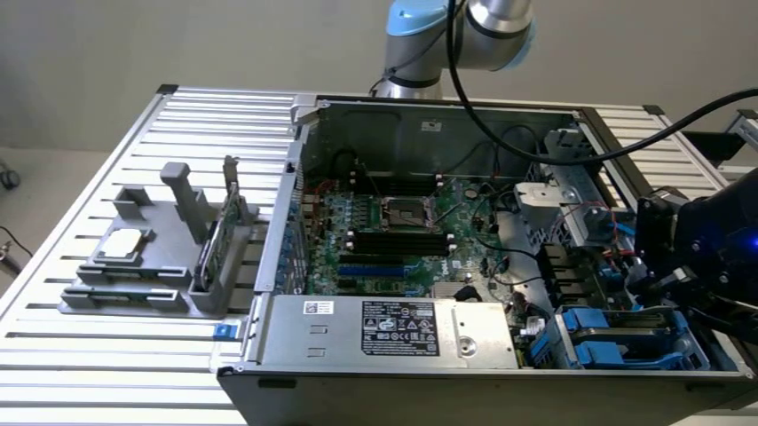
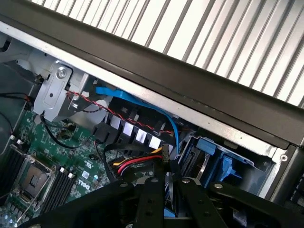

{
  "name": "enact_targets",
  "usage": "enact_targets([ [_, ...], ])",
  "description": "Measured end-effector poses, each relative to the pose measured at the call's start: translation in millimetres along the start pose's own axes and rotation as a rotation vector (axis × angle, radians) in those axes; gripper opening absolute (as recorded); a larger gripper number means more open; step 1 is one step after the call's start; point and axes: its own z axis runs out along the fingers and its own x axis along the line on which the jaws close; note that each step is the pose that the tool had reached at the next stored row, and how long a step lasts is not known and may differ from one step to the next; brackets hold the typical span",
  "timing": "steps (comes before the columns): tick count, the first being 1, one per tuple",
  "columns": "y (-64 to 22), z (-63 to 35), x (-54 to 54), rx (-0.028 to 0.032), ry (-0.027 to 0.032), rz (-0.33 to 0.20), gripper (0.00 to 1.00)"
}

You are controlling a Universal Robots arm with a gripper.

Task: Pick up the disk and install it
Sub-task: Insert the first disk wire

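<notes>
While poised low at the exterior view's right end of the open computer case (image 1: 474, 133), reads as a claw (image 1: 667, 282) brought in to work at the drive cage (image 1: 701, 355) rather than at the holding rack. Find the disk (image 1: 624, 330) there: among blue carriers set on edge in the cage just below the claw, apparently already in or near its bay. Cannot tell whether fully seated.

From the wrist view, see the claw (image 2: 168, 184) drawn narrow, its dark fingers (image 2: 153, 199) nearly together and aimed down toward the blue carriers (image 2: 216, 154). Note a sliver of blue between them; cannot tell whether pinched or merely lying behind. Judged as a narrow set suited to pressing or guiding a thin edge, not to spanning the drive's width.

Elsewhere, note why the rest lies as it does: grey holding rack (image 1: 130, 297) on the slatted worktop (image 1: 71, 355), close beside the case, keeping the square chip (image 1: 124, 241) flat and the circuit card (image 1: 219, 240) upright for easy reach. Inside the case, motherboard (image 1: 391, 231) and power supply (image 1: 391, 328) untouched, blue data cable (image 2: 137, 102) looping along the wall toward the cage.
</notes>
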Motion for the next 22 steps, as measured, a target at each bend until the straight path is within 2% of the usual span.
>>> enact_targets([
  [4,-3.3,-0.6,0.9,0.0061,0.0024,0.004,0.16],
  [12,-6.3,-2.9,1.0,0.0112,0.0039,0.013,0.16],
  [14,-6.5,-2.9,0.9,0.0136,0.0021,0.017,0.16],
  [22,-6.4,-3.0,0.9,0.0266,-0.0118,0.042,0.16],
])
